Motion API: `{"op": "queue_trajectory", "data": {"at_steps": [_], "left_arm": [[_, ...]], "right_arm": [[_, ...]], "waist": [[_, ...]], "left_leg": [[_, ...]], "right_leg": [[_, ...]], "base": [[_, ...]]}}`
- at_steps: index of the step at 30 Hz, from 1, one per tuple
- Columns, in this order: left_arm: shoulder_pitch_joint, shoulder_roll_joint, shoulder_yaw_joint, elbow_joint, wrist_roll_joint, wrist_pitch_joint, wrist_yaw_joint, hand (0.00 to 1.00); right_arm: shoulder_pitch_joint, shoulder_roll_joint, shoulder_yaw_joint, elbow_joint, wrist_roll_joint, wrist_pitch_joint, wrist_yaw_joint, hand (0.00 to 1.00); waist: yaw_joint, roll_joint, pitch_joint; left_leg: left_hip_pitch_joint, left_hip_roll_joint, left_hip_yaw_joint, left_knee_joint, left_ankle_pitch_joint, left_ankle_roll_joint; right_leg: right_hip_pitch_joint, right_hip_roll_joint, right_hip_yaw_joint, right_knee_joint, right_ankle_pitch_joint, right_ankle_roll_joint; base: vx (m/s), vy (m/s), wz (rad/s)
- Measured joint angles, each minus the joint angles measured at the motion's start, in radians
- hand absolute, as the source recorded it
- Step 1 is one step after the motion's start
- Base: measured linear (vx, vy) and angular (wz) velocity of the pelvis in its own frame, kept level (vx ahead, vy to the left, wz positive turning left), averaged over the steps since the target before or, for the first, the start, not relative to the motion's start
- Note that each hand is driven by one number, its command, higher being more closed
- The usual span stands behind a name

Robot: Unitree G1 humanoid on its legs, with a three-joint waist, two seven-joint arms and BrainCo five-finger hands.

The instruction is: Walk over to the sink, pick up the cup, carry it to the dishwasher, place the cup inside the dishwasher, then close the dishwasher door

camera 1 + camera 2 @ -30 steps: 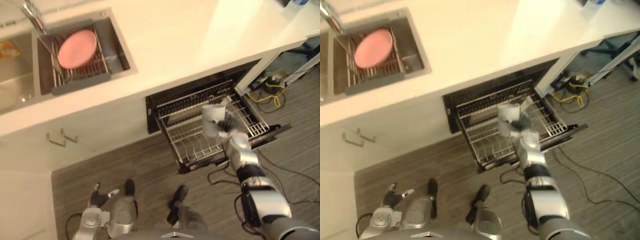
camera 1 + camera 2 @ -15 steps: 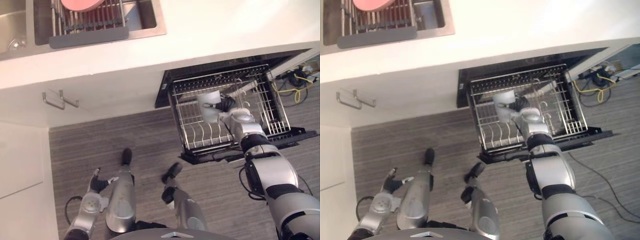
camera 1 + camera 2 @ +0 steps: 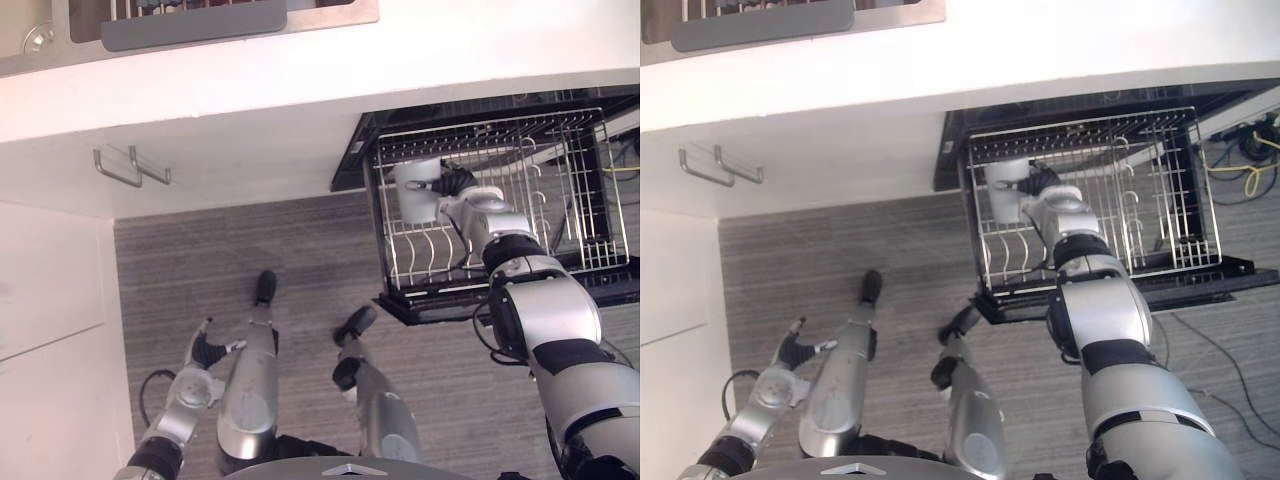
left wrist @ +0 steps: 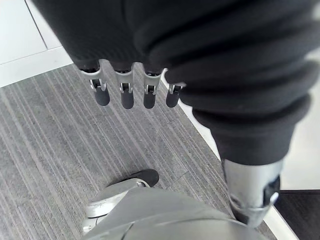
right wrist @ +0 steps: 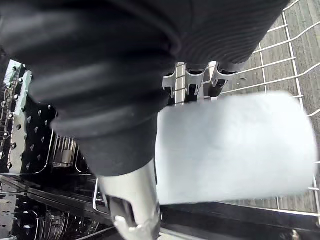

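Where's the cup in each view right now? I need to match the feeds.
Left eye view: cup in right hand, at the rack's left side.
Right eye view: cup upper middle, same grip.
Right wrist view: cup beside the fingers, rack wires behind.
Left wrist view: left hand open over floor.
Shared landmark: the wire rack.

Counter (image 3: pixel 300 70) runs along the far side, sink (image 3: pixel 340 10) at its left end. Dishwasher rack (image 3: pixel 570 180) sticks out from under the counter on the right, above the open door (image 3: pixel 430 308). Cup (image 3: pixel 418 192) is at the rack's far-left corner, right hand (image 3: pixel 457 184) wrapped round it. Cabinet handles (image 3: pixel 130 165) are left of the dishwasher. Left hand (image 3: pixel 205 352) hangs low left over the floor (image 3: pixel 200 250).
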Motion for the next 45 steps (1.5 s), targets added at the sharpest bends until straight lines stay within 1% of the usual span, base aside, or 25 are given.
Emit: {"op": "queue_trajectory", "data": {"at_steps": [4, 8, 11, 12, 13, 14, 15, 16, 17, 18, 19, 20, 21, 23, 24, 25, 26, 27, 33, 35, 37, 39, 40, 43, 45], "left_arm": [[0.000, 0.003, -0.012, -0.004, 0.000, 0.005, 0.028, 0.00], [0.000, 0.005, -0.019, -0.005, 0.000, 0.009, 0.049, 0.00], [0.000, 0.004, -0.020, -0.004, -0.009, 0.028, 0.049, 0.00], [0.000, 0.005, -0.005, 0.015, -0.091, 0.071, 0.017, 0.00], [0.000, 0.000, 0.013, 0.032, -0.127, 0.086, 0.002, 0.00], [0.000, -0.013, 0.053, 0.081, -0.183, 0.107, -0.035, 0.00], [0.000, -0.018, 0.074, 0.106, -0.199, 0.107, -0.052, 0.00], [0.003, -0.025, 0.109, 0.147, -0.200, 0.105, -0.081, 0.00], [0.011, -0.027, 0.136, 0.155, -0.199, 0.105, -0.103, 0.00], [0.013, -0.027, 0.144, 0.155, -0.199, 0.105, -0.111, 0.00], [0.017, -0.028, 0.160, 0.155, -0.208, 0.107, -0.130, 0.00], [0.024, -0.030, 0.171, 0.156, -0.231, 0.113, -0.147, 0.00], [0.030, -0.031, 0.178, 0.157, -0.251, 0.121, -0.158, 0.00], [0.059, -0.040, 0.224, 0.206, -0.327, 0.167, -0.197, 0.00], [0.066, -0.043, 0.234, 0.223, -0.339, 0.178, -0.206, 0.00], [0.085, -0.045, 0.249, 0.251, -0.356, 0.191, -0.217, 0.00], [0.104, -0.052, 0.261, 0.278, -0.367, 0.198, -0.220, 0.00], [0.201, -0.093, 0.337, 0.387, -0.484, 0.264, -0.274, 0.00], [0.201, -0.094, 0.337, 0.388, -0.487, 0.265, -0.273, 0.00], [0.201, -0.095, 0.337, 0.387, -0.491, 0.279, -0.274, 0.00], [0.200, -0.096, 0.339, 0.386, -0.515, 0.300, -0.274, 0.00], [0.202, -0.094, 0.341, 0.387, -0.577, 0.311, -0.275, 0.00], [0.202, -0.095, 0.344, 0.387, -0.588, 0.311, -0.278, 0.00], [0.204, -0.094, 0.349, 0.388, -0.634, 0.312, -0.284, 0.00], [0.217, -0.093, 0.351, 0.387, -0.682, 0.310, -0.304, 0.00]], "right_arm": [[-0.015, 0.000, 0.001, 0.031, 0.005, 0.011, 0.003, 0.00], [-0.022, 0.002, -0.001, 0.031, 0.021, 0.007, 0.001, 0.00], [-0.022, 0.002, -0.005, 0.031, 0.038, -0.005, -0.003, 0.00], [-0.022, 0.002, -0.014, 0.025, 0.038, -0.007, -0.007, 0.00], [-0.021, 0.003, -0.017, 0.021, 0.038, -0.009, -0.011, 0.00], [-0.015, 0.004, -0.033, -0.003, 0.038, -0.012, -0.020, 0.00], [-0.009, 0.006, -0.049, -0.022, 0.040, -0.015, -0.020, 0.00], [0.003, 0.008, -0.056, -0.067, 0.050, -0.030, -0.018, 0.00], [0.040, 0.014, -0.081, -0.150, 0.087, -0.030, -0.018, 0.00], [0.062, 0.020, -0.093, -0.190, 0.114, -0.029, -0.018, 0.00], [0.130, 0.030, -0.095, -0.292, 0.193, -0.029, -0.021, 0.00], [0.206, 0.058, -0.112, -0.387, 0.249, -0.031, -0.025, 0.00], [0.252, 0.083, -0.133, -0.440, 0.270, -0.033, -0.030, 0.00], [0.452, 0.182, -0.176, -0.609, 0.294, -0.055, -0.087, 0.00], [0.506, 0.201, -0.183, -0.651, 0.292, -0.062, -0.106, 0.00], [0.609, 0.236, -0.208, -0.739, 0.276, -0.073, -0.143, 0.00], [0.702, 0.258, -0.223, -0.832, 0.223, -0.085, -0.179, 0.00], [1.042, 0.294, -0.280, -1.265, -0.002, -0.197, -0.103, 0.00], [1.043, 0.294, -0.279, -1.265, 0.001, -0.197, -0.103, 0.00], [1.052, 0.298, -0.274, -1.260, 0.051, -0.197, -0.102, 0.00], [1.063, 0.312, -0.256, -1.237, 0.121, -0.200, -0.103, 0.00], [1.081, 0.351, -0.233, -1.223, 0.218, -0.205, -0.104, 0.00], [1.083, 0.363, -0.228, -1.223, 0.239, -0.205, -0.109, 0.00], [1.083, 0.378, -0.194, -1.223, 0.286, -0.205, -0.165, 0.00], [1.080, 0.378, -0.201, -1.226, 0.312, -0.200, -0.246, 0.00]], "waist": [[-0.003, 0.002, 0.001], [-0.007, 0.002, 0.001], [-0.008, 0.002, 0.001], [-0.009, 0.002, 0.001], [-0.012, 0.002, 0.001], [-0.019, 0.000, 0.002], [-0.025, -0.001, 0.002], [-0.037, -0.007, 0.006], [-0.039, -0.014, 0.008], [-0.039, -0.017, 0.009], [-0.046, -0.021, 0.008], [-0.058, -0.027, 0.004], [-0.065, -0.034, -0.002], [-0.109, -0.063, -0.071], [-0.120, -0.068, -0.091], [-0.141, -0.072, -0.124], [-0.160, -0.072, -0.161], [-0.230, 0.011, -0.335], [-0.228, 0.011, -0.335], [-0.227, 0.010, -0.334], [-0.226, 0.007, -0.333], [-0.218, 0.004, -0.330], [-0.214, 0.005, -0.329], [-0.203, 0.002, -0.321], [-0.203, 0.002, -0.320]], "left_leg": [[0.000, 0.000, 0.001, -0.010, 0.006, 0.000], [0.006, 0.001, 0.003, -0.032, 0.023, -0.002], [0.028, 0.002, 0.014, -0.039, 0.023, -0.002], [0.068, 0.002, 0.032, -0.059, 0.027, -0.001], [0.081, 0.002, 0.036, -0.067, 0.028, -0.001], [0.104, 0.003, 0.042, -0.075, 0.028, -0.001], [0.115, 0.004, 0.046, -0.080, 0.028, -0.001], [0.140, 0.007, 0.058, -0.097, 0.032, -0.004], [0.166, 0.013, 0.068, -0.108, 0.035, -0.007], [0.178, 0.015, 0.078, -0.110, 0.034, -0.008], [0.208, 0.020, 0.093, -0.116, 0.033, -0.010], [0.239, 0.022, 0.105, -0.120, 0.028, -0.012], [0.254, 0.023, 0.114, -0.119, 0.022, -0.012], [0.285, 0.025, 0.144, -0.118, -0.001, -0.013], [0.294, 0.025, 0.152, -0.117, -0.009, -0.011], [0.324, 0.025, 0.168, -0.112, -0.024, -0.012], [0.344, 0.026, 0.182, -0.091, -0.046, -0.014], [0.423, 0.051, 0.254, 0.039, -0.185, -0.020], [0.422, 0.045, 0.246, 0.042, -0.186, -0.017], [0.419, 0.036, 0.227, 0.063, -0.190, -0.010], [0.423, 0.030, 0.213, 0.081, -0.200, -0.004], [0.421, 0.018, 0.198, 0.104, -0.217, 0.007], [0.418, 0.014, 0.195, 0.113, -0.225, 0.010], [0.410, -0.009, 0.190, 0.132, -0.246, 0.024], [0.398, -0.026, 0.194, 0.143, -0.253, 0.037]], "right_leg": [[-0.005, 0.000, 0.000, 0.003, -0.001, -0.001], [-0.013, 0.000, 0.003, 0.006, 0.000, -0.002], [0.000, -0.001, 0.012, 0.007, 0.000, -0.002], [0.020, -0.001, 0.027, 0.006, 0.000, -0.002], [0.029, -0.001, 0.031, 0.005, 0.000, -0.001], [0.045, 0.000, 0.035, 0.003, -0.001, 0.000], [0.053, 0.001, 0.037, 0.000, -0.001, 0.000], [0.069, 0.005, 0.043, -0.005, -0.001, 0.000], [0.083, 0.007, 0.054, -0.009, -0.001, 0.000], [0.091, 0.009, 0.059, -0.011, -0.001, 0.000], [0.116, 0.013, 0.068, -0.017, -0.001, 0.000], [0.140, 0.016, 0.078, -0.020, -0.004, 0.002], [0.149, 0.017, 0.087, -0.020, -0.008, 0.003], [0.164, 0.018, 0.113, -0.021, -0.022, 0.014], [0.171, 0.018, 0.119, -0.023, -0.025, 0.017], [0.194, 0.018, 0.132, -0.026, -0.027, 0.019], [0.216, 0.017, 0.146, -0.031, -0.029, 0.021], [0.329, 0.019, 0.197, -0.059, -0.041, 0.046], [0.329, 0.013, 0.193, -0.056, -0.042, 0.047], [0.331, 0.003, 0.183, -0.044, -0.042, 0.051], [0.340, -0.009, 0.173, -0.016, -0.055, 0.061], [0.347, -0.027, 0.167, 0.010, -0.068, 0.071], [0.345, -0.031, 0.168, 0.018, -0.076, 0.073], [0.330, -0.059, 0.172, 0.060, -0.104, 0.087], [0.313, -0.085, 0.179, 0.091, -0.113, 0.094]], "base": [[0.02, 0.040, 0.00], [0.01, 0.015, -0.01], [0.04, 0.025, -0.11], [0.05, 0.031, -0.20], [0.04, 0.028, -0.22], [0.02, 0.011, -0.11], [0.03, 0.008, -0.14], [0.02, -0.003, -0.19], [0.03, -0.004, -0.22], [0.03, -0.012, -0.24], [0.04, -0.009, -0.23], [0.04, -0.003, -0.26], [0.04, 0.015, -0.33], [0.06, 0.026, -0.35], [0.09, 0.023, -0.30], [0.13, 0.033, -0.33], [0.11, 0.029, -0.27], [0.06, 0.020, -0.15], [0.00, 0.000, 0.02], [0.00, 0.033, 0.17], [-0.01, 0.081, 0.21], [-0.04, 0.106, 0.15], [-0.06, 0.110, 0.08], [-0.08, 0.112, 0.08], [-0.05, 0.097, 0.02]]}}
